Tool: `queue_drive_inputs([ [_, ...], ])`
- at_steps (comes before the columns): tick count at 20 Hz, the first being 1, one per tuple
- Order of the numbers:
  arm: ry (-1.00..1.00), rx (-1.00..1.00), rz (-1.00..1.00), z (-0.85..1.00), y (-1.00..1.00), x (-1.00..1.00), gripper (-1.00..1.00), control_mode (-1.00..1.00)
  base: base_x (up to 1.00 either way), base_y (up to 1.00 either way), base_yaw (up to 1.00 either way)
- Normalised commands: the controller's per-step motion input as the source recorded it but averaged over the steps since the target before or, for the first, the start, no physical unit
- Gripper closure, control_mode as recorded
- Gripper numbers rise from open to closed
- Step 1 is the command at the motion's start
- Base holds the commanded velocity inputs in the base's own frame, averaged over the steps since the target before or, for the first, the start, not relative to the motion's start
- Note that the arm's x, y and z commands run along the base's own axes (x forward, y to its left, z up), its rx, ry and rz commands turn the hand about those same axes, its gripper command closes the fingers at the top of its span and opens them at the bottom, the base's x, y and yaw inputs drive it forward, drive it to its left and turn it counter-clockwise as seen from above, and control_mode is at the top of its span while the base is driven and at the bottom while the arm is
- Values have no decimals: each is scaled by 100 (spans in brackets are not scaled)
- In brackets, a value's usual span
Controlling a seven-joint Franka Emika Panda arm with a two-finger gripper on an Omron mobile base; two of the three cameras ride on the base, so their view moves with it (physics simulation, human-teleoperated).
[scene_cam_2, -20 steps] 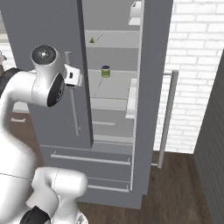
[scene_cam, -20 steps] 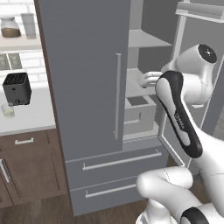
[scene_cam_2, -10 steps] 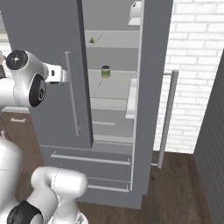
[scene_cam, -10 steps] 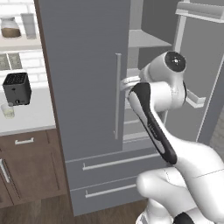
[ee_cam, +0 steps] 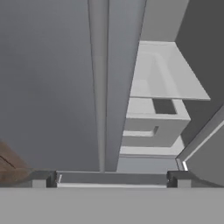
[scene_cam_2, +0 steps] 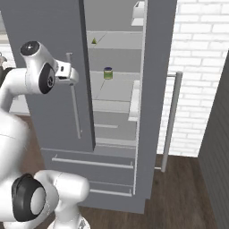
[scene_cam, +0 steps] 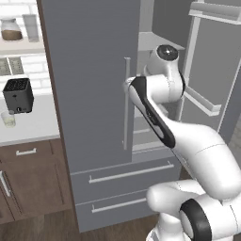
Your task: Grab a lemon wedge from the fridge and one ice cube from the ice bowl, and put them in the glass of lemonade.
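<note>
Lemon wedge (scene_cam_2: 94, 41) lies on an upper shelf inside the fridge (scene_cam_2: 53, 49), right door swung open. Gripper (ee_cam: 112, 178) fully open, empty, beside the closed left door's handle (scene_cam_2: 74, 96).

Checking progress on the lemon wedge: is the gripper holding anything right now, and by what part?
Nothing is held. The gripper is open and empty beside the fridge.

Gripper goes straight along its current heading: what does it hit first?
Likely the closed left door of the fridge, at its inner edge. The open gripper faces that edge; interior shelves sit off-line. Depth unclear.
</note>
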Motion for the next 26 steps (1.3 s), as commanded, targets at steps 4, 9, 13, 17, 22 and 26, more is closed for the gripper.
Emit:
queue_drive_inputs([
  [4,11,0,0,-40,0,51,-100,-100,0,0,0],
  [9,-3,8,2,-58,9,42,-100,-100,0,0,0],
  [13,-6,4,1,-38,9,49,-100,-100,0,0,0],
  [17,-4,0,0,-24,1,62,-100,-100,0,0,0],
  [22,-2,0,0,-15,7,53,-100,-100,0,0,0],
  [26,0,0,0,-3,23,31,-100,-100,0,0,0],
])
